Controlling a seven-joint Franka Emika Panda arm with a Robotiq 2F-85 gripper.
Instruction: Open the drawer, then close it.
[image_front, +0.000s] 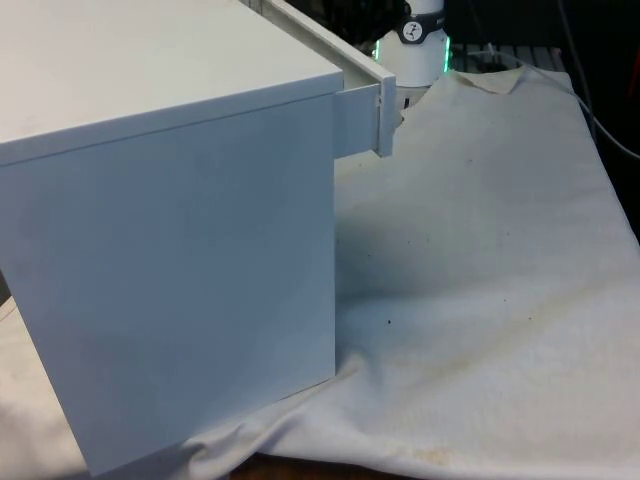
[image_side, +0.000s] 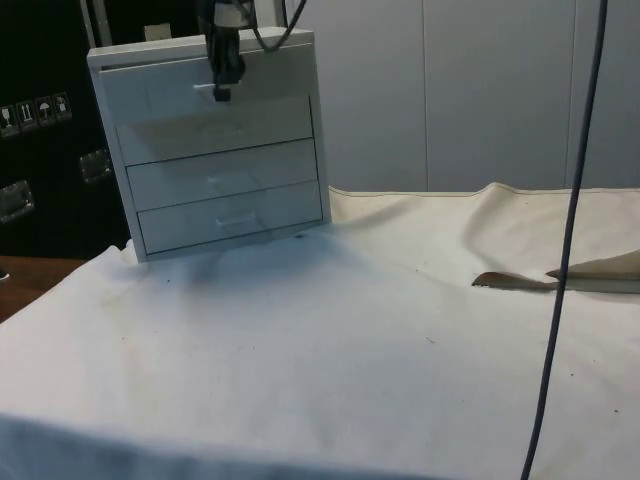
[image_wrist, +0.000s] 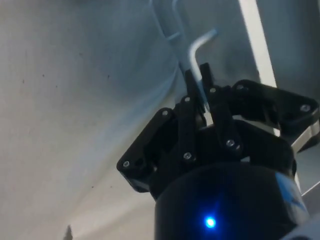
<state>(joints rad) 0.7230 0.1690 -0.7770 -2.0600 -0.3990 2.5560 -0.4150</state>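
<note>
1. At the far end of the bench (image_side: 330, 380), under its white cloth, stands a white chest of drawers (image_side: 215, 150) with four drawers stacked one above another; it turns its plain side to the front view and its drawer fronts to the side view.
2. Its top drawer (image_front: 358, 110) sits pulled out: in the front view its front panel juts past the chest's side, towards the front view's right, with a stretch of drawer side bared behind it. The two middle drawers (image_side: 222, 173) and bottom drawer (image_side: 232, 216) lie flush with the carcass.
3. The claw (image_wrist: 198, 80) is at the top drawer's front; in the side view it hangs down over that panel (image_side: 222, 85). The wrist view shows its two black fingers (image_wrist: 189, 97) drawn close together on the drawer's bent metal handle (image_wrist: 196, 50), the bar pinched between them.
4. My reading of progress: the opening half looks at least partly done, since the drawer is plainly out, though I cannot tell whether it is out as far as intended.
5. What is left, judging by this: finish any remaining pull, then push the drawer back until its front lines up with the three below. The closing half is not yet done.
</note>
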